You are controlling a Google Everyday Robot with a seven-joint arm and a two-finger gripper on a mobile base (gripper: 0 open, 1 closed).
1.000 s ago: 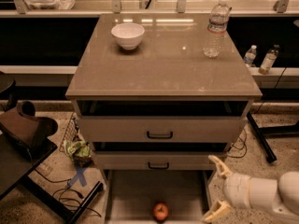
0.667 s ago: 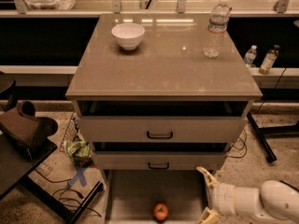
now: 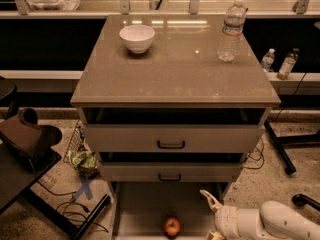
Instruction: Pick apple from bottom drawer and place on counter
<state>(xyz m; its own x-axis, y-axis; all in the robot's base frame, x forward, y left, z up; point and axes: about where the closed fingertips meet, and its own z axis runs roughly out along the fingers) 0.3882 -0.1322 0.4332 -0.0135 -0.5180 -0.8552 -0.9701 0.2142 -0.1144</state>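
Note:
The apple (image 3: 172,226), small and red-orange, lies on the floor of the pulled-out bottom drawer (image 3: 142,204) near its front middle. My gripper (image 3: 210,216) is at the bottom right of the view, over the drawer's right part, just right of the apple and apart from it. Its jaws are spread open and empty, pointing left. The white arm runs off to the lower right. The counter (image 3: 175,74) is the glossy top slab of the cabinet above.
A white bowl (image 3: 137,37) and a clear water bottle (image 3: 231,30) stand on the counter. Two drawers with black handles (image 3: 170,144) sit above the open drawer. A dark table with a brown object (image 3: 25,134) is at the left. Cables lie on the floor.
My gripper and arm have moved left, from beside the drawer's right rail to over the drawer, closer to the apple. The apple has not moved.

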